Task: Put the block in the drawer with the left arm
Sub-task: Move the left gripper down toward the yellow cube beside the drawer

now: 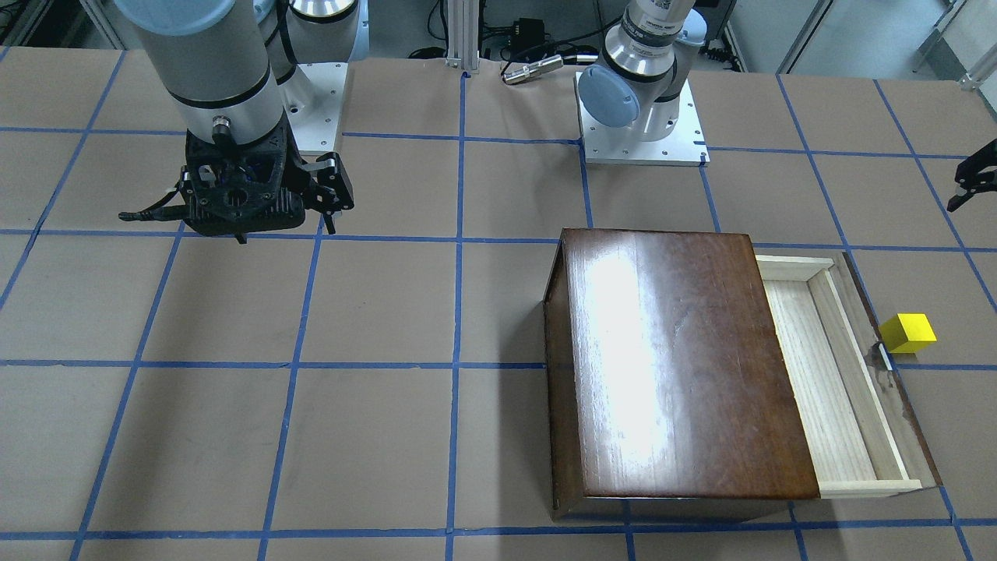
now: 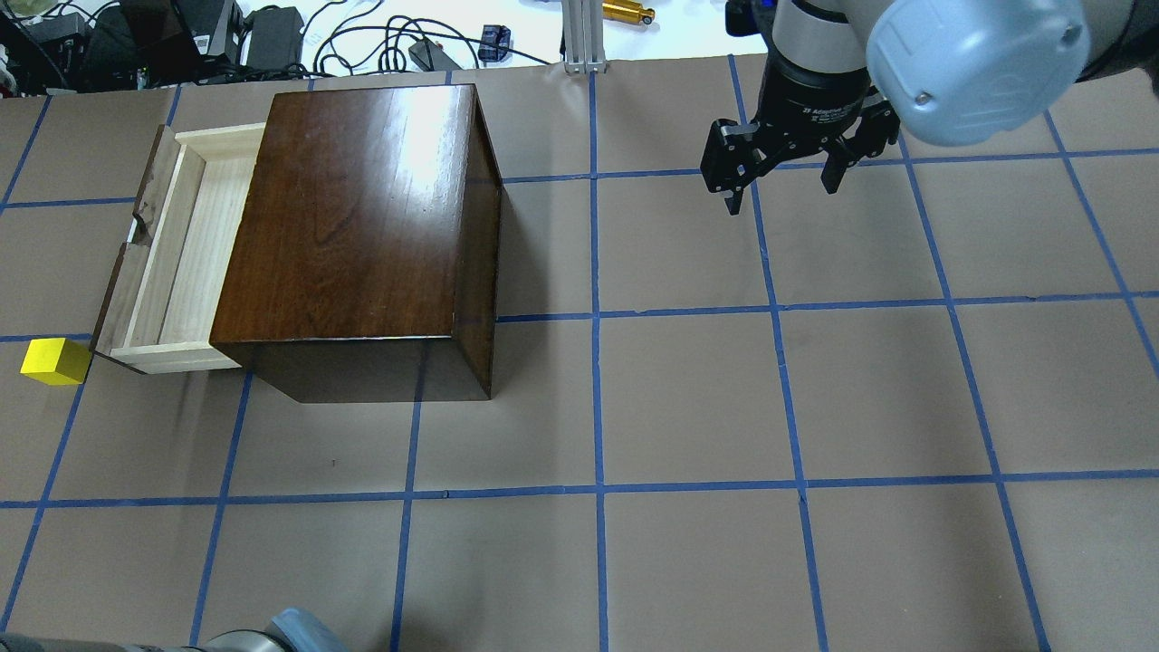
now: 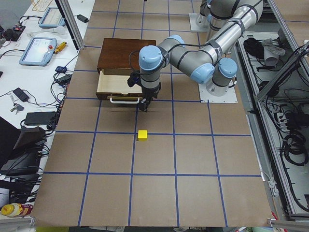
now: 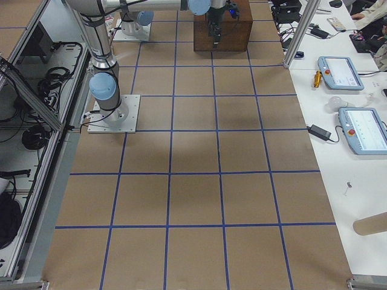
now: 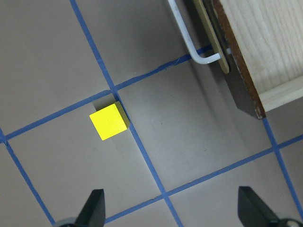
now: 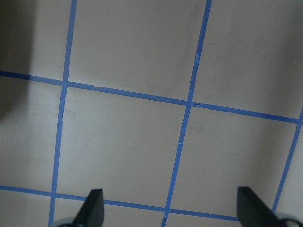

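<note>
The yellow block (image 1: pixel 907 333) lies on the table just outside the drawer's dark front, also in the overhead view (image 2: pixel 55 360) and the left wrist view (image 5: pixel 110 121). The drawer (image 1: pixel 826 374) is pulled open from the dark-brown box (image 1: pixel 678 366) and its pale-wood inside holds nothing; its white handle (image 5: pixel 189 38) faces the block. My left gripper (image 5: pixel 173 210) hovers open above the table, between the drawer front and the block and touching neither (image 3: pixel 145 104). My right gripper (image 2: pixel 783 181) hangs open and empty over the table's far side.
The box (image 2: pixel 362 208) stands on the left half of the table. Blue tape lines grid the brown tabletop (image 2: pixel 688 398). Cables and devices lie beyond the table's back edge (image 2: pixel 299 36). The right arm's base plate (image 1: pixel 311 109) is bolted to the table.
</note>
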`<state>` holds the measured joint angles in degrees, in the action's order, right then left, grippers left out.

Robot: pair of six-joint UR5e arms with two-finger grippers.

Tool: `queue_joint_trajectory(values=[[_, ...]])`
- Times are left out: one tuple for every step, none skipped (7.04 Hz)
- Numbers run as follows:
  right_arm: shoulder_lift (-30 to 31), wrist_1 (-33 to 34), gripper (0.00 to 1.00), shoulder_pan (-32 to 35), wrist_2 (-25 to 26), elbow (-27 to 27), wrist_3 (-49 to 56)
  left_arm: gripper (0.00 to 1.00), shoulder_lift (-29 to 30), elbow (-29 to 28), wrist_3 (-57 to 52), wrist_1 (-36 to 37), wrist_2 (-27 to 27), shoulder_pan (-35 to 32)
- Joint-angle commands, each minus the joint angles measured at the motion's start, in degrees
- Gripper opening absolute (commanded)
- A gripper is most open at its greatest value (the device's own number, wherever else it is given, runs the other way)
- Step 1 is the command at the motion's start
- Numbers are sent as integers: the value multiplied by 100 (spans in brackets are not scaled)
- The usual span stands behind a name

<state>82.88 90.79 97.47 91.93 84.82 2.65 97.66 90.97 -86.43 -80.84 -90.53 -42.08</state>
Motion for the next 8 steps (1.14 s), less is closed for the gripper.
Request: queue_joint_trajectory(values=[[0, 0, 100, 0, 0, 0, -1, 100, 314, 35, -1843, 358, -357, 33], [0, 0, 100, 0, 0, 0, 8, 100, 489, 44, -2782, 654, -395, 42], [0, 0, 100, 0, 0, 0, 8, 100, 700, 53, -3566, 901, -412, 33], [0, 0, 100, 0, 0, 0, 8, 100, 902, 35, -4157, 1025, -439, 33], [0, 0, 100, 0, 0, 0, -1, 100, 1122, 53, -4572, 1244, -430, 33], [0, 0, 100, 0, 0, 0, -1, 100, 1350, 122, -4793, 1559, -422, 25], [0, 0, 100, 0, 0, 0, -1, 100, 1535, 236, -4996, 1850, -413, -2], [0, 0, 100, 0, 0, 0, 8, 100, 1694, 351, -5076, 2201, -395, -2]])
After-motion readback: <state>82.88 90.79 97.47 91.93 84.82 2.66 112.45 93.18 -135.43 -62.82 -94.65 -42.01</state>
